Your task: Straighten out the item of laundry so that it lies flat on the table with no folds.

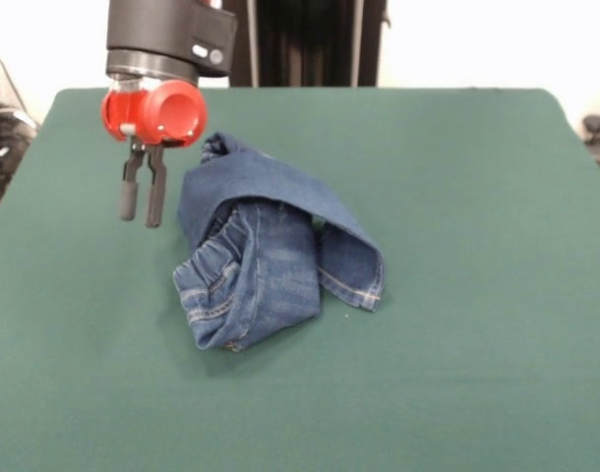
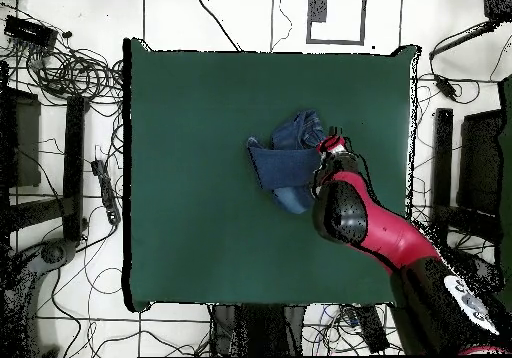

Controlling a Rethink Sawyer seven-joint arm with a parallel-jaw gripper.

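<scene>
The item of laundry (image 1: 266, 251), blue denim jeans, lies bunched in a heap near the middle of the table (image 1: 467, 206). One leg is folded over the top, with its hem at the right. The waistband with orange stitching faces the near left. My gripper (image 1: 142, 218) hangs just left of the heap, above the cloth. Its fingers are close together, hold nothing and stand clear of the denim. From overhead, the jeans (image 2: 288, 162) are a crumpled lump on the green table (image 2: 190, 174), with the gripper (image 2: 332, 137) at their right edge.
Green cloth stretches wide on every side of the jeans. Cables and stands (image 2: 70, 124) lie on the floor around the table. My red arm (image 2: 375, 224) reaches in from the lower right of the overhead view.
</scene>
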